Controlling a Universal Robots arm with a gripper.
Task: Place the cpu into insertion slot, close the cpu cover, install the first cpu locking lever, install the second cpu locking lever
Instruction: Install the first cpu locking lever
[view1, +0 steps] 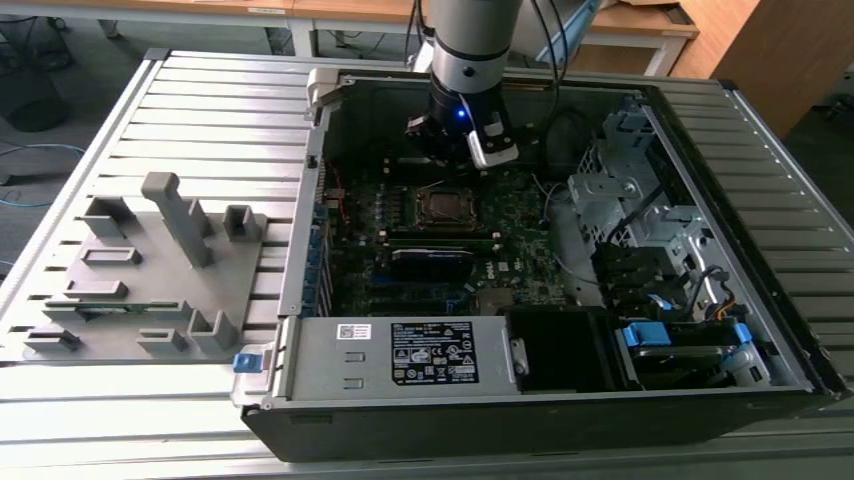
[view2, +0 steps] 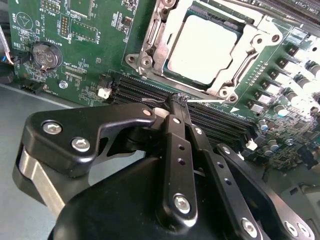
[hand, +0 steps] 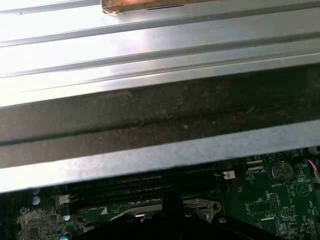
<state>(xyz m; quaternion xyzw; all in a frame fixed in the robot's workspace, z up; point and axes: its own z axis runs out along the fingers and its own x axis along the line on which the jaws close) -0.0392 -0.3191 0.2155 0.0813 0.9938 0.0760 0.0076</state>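
Beside the insertion slot (view1: 445, 205), on the edge facing the long black memory slots (view2: 142, 89), I find the gripper (view2: 176, 100) low over the green circuit board (view2: 90, 30). Jaws: pressed together, nothing visible between them. The tip is touching or just short of a thin bright bar (view2: 205, 98) that runs along that edge of the insertion slot. I take this bar to be a locking lever. I cannot tell whether contact is made, nor whether the bar is hooked under its catch.

The cpu (view2: 202, 47) lies flat inside the insertion slot. Its pale metal top shows through the window of the cpu cover (view2: 240, 67), which is down over it.

Risks, as I judge them:

1. Slip. The bar is thin and the closed tip is narrow. A push slightly off line could ride off the bar and strike the memory slots just beside the insertion slot, or the small parts on the board around it.
2. Spring-back. If the lever is under load and not caught, losing it would let it fly up, and the cover could lift off the cpu.
3. Uneven clamping. If only one edge of the insertion slot is held down, a hard push could tilt the cpu on its contacts.
4. Sight. In the second wrist view the gripper's own black body hides the board beyond the memory slots, so I cannot confirm where the lever ends.
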